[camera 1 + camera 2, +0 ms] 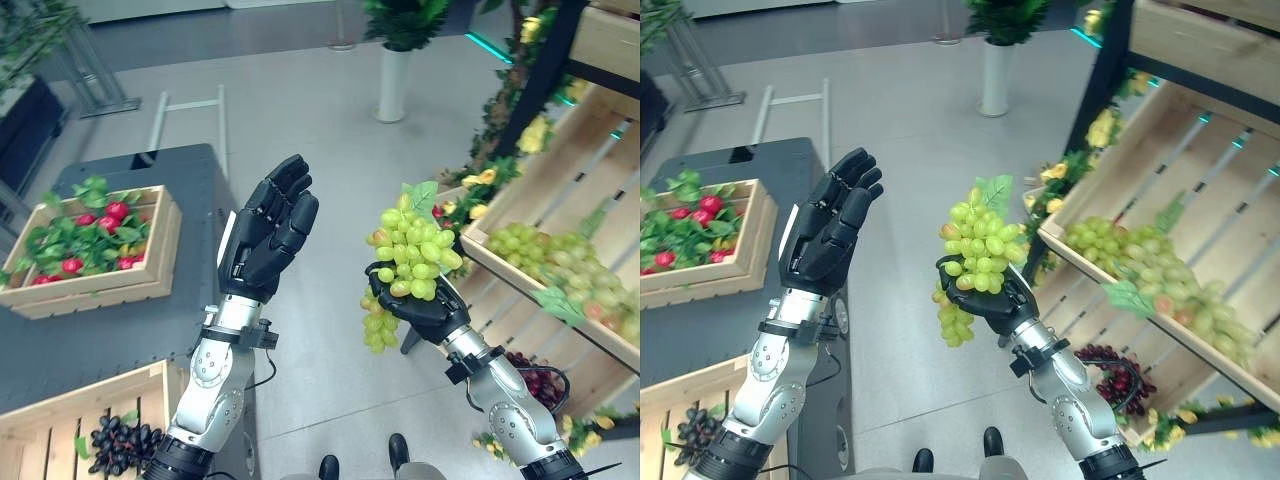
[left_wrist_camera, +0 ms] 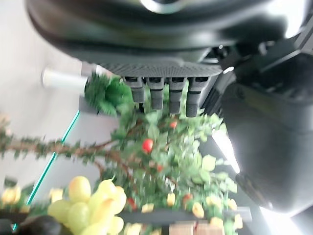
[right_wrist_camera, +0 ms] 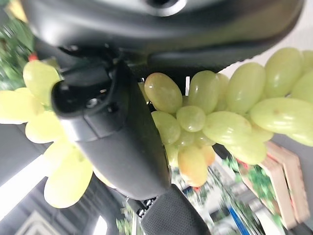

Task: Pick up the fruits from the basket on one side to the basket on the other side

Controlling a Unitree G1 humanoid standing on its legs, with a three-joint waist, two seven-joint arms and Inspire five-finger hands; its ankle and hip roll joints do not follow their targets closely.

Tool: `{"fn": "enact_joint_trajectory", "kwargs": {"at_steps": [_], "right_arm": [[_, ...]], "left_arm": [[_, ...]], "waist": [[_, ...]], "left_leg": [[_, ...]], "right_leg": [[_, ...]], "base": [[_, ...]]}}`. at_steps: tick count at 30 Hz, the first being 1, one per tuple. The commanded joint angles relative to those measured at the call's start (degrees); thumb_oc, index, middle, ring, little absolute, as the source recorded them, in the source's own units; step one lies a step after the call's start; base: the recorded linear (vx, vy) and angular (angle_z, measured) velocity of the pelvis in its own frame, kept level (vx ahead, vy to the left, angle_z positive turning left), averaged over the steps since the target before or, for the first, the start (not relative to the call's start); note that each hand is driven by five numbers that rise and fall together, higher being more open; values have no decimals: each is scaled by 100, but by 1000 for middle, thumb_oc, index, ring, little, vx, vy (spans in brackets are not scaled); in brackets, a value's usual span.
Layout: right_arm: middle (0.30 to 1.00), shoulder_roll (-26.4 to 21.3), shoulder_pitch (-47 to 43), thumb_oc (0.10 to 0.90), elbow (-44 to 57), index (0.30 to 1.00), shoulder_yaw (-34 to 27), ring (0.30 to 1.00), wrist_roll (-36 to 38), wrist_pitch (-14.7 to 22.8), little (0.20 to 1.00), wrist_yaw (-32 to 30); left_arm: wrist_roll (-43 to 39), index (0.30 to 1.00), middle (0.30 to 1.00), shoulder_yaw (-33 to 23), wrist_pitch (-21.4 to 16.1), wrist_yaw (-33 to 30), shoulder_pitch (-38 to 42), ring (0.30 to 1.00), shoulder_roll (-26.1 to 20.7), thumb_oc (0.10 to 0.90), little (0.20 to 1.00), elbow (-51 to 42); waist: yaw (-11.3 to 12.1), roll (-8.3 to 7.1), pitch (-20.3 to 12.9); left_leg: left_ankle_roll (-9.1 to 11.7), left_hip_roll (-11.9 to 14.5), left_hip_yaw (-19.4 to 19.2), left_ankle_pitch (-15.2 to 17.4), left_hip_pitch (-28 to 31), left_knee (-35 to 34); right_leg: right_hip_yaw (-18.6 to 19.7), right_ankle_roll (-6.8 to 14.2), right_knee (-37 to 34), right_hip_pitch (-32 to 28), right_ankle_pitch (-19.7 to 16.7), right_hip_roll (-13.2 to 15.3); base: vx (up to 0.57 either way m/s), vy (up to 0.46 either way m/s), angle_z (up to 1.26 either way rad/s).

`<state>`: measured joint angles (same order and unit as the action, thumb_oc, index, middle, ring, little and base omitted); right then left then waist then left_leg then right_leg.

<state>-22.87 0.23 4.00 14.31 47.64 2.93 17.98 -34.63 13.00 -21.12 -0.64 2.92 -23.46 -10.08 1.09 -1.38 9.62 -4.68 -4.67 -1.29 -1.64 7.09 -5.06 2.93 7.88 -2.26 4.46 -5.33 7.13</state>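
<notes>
A bunch of green grapes (image 1: 410,250) is being gripped in the curled right hand (image 1: 425,308), while the left hand (image 1: 268,232) is being held up beside it, fingers straight, nothing in it.

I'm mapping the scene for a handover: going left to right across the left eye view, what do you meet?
Crate of red fruit and leaves → open left hand → bunch of green grapes held in the right hand → slanted shelf crate of green grapes.
</notes>
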Motion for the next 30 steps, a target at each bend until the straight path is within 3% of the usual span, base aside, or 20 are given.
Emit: {"fn": "enact_joint_trajectory", "kwargs": {"at_steps": [1,5,7,10,14,18,24,30], "right_arm": [[300,-59,-763,400,505,300,-290,300,366,472,300,652],[300,-157,-819,400,339,300,-209,300,400,433,300,881],[300,-126,-774,400,298,300,-183,300,395,425,300,944],[300,-85,-666,400,306,300,-97,300,240,252,300,1213],[300,-178,-909,400,247,300,55,300,139,169,300,1308],[300,-367,-1261,400,260,300,-42,300,431,71,300,1410],[300,-621,-1319,400,838,300,-456,300,831,-100,300,1743],[300,-815,-1548,400,1333,300,-834,300,1381,-4,300,1986]], "left_arm": [[-42,900,900,-122,-393,51,655,900,-106,800,900,-117],[-80,900,900,-105,-389,-2,612,900,-143,800,900,-159],[-36,900,900,-105,-406,12,572,900,-129,800,900,-169],[100,900,900,-83,-473,-99,520,900,-96,800,900,-204],[197,900,900,-140,-637,-396,514,900,-83,800,900,-115],[267,900,900,-241,-732,-591,599,900,-33,800,900,-1],[167,900,900,-393,-797,-613,596,900,59,800,900,5],[121,900,900,-390,-689,-475,632,900,72,800,900,-44]], "waist": [[-49,46,-315],[54,31,-329],[126,-18,-368],[283,-136,-487],[370,-211,-541],[325,-264,-575],[117,-308,-601],[52,-327,-661]], "left_leg": [[105,36,353,160,-446,23],[30,66,205,104,-537,63],[5,92,118,133,-600,125],[72,167,54,220,-663,242],[205,319,-111,304,-545,182],[377,571,-231,258,-462,76],[567,923,-313,122,-378,36],[695,1076,-244,41,-424,6]], "right_leg": [[-431,67,868,143,-96,51],[-750,-27,1622,165,129,68],[-906,-60,1654,64,189,155],[-1137,-65,785,-394,177,411],[-1178,95,45,-601,-130,637],[-1057,134,-207,-688,-49,457],[-909,-117,-244,-727,111,102],[-990,-197,-274,-770,177,27]], "base": [[-116,62,-86],[-83,0,-54],[-86,-88,-50],[-48,-186,-69],[-32,-247,-40],[-15,-284,-37],[6,-197,-13],[11,-82,-5]]}}
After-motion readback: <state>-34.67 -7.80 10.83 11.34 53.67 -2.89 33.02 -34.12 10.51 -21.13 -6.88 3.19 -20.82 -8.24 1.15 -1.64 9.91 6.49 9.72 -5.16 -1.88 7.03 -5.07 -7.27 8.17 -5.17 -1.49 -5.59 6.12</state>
